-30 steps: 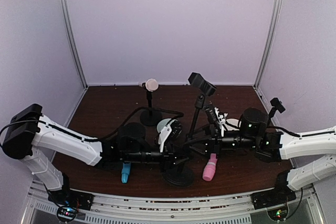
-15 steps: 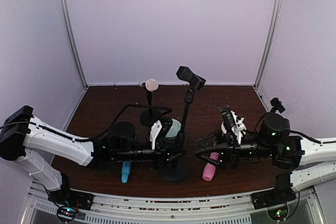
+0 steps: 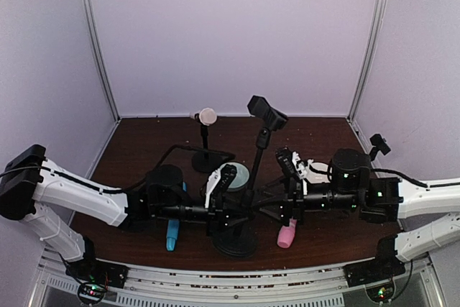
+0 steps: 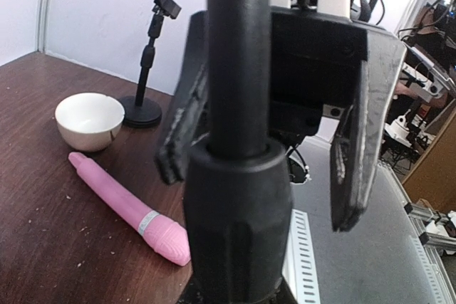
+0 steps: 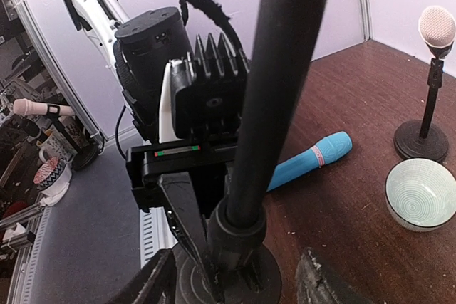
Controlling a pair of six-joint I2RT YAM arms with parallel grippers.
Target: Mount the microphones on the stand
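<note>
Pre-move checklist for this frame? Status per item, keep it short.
1. Left gripper clamped on the tall stand, low on its pole: ok.
2. Right gripper open and empty: ok.
3. Clip atop the tall stand free for a microphone: ok.
4. Pink microphone lying flat with nothing on it, close to the right gripper: ok.
5. White bowl clear of the pink microphone's thin end: cannot tell; they sit very close together.
6. Tall stand straight up: cannot tell; it leans in some views, which may be only the camera angle.
</note>
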